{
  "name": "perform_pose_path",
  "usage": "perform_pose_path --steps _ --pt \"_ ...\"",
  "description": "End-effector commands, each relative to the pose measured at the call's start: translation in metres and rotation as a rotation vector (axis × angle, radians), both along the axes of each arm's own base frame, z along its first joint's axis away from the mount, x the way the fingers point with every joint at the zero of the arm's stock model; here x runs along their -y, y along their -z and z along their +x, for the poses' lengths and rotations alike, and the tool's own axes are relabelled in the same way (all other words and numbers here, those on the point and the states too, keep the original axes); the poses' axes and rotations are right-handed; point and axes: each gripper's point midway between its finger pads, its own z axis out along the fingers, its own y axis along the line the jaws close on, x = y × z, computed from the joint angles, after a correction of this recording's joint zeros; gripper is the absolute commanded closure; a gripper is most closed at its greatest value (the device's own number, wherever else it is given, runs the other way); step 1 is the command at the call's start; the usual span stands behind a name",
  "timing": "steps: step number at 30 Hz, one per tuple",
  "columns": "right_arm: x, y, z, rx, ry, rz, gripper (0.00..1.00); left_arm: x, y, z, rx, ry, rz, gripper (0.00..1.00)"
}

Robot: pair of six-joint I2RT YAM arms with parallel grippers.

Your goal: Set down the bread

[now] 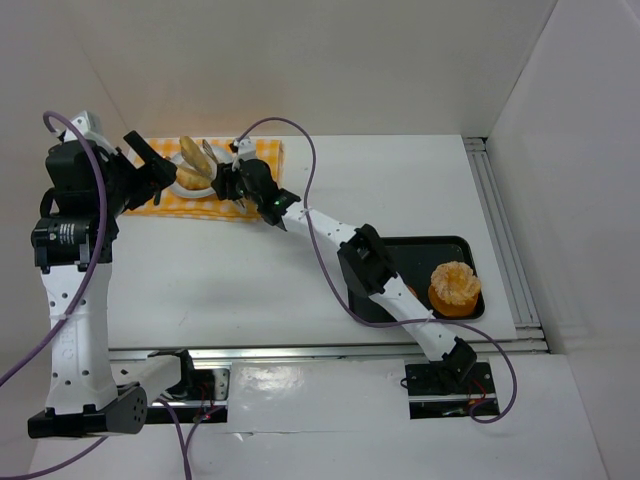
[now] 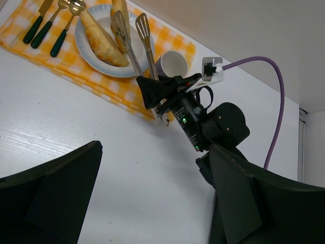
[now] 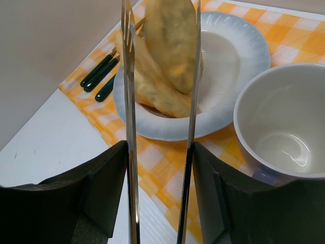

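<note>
The right gripper (image 3: 160, 148) is clenched on the handles of metal tongs (image 3: 128, 101), which reach straight ahead of it, over a white plate (image 3: 238, 56). The first roll (image 2: 104, 43) lies flat on this plate, so that half of the task looks finished. The second roll (image 3: 175, 40) stands between the two blades at the far end of the tongs, and its lower end leans on the first roll. One blade touches its side, but at the other blade a narrow gap shows, so I judge that the tongs are loosening and this roll is nearly set down. What is left, I think, is to free the blades fully and draw them back toward the gripper without dragging the roll off the plate. Just to the right of this gripper stands an empty mug (image 3: 284, 117), on a yellow checked cloth (image 3: 284, 30). The left gripper (image 2: 155, 152) hangs with its jaws wide apart and holds nothing; the plate is ahead of it, well apart
</note>
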Motion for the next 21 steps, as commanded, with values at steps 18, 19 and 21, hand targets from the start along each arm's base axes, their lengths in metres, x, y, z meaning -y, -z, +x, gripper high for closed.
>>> perform_pose_path --steps 18,19,21 --pt "-0.027 -0.157 -0.082 0.156 -0.156 0.130 0.40 -0.001 -0.021 0.000 0.059 0.005 0.012 0.00" --pt "-0.019 -0.183 -0.092 0.181 -0.144 0.136 0.40 0.000 -0.026 -0.001 0.072 0.005 0.014 0.00" --pt "-0.010 -0.165 -0.102 0.140 -0.102 0.070 0.40 0.000 -0.031 -0.002 0.084 0.005 0.015 0.00"
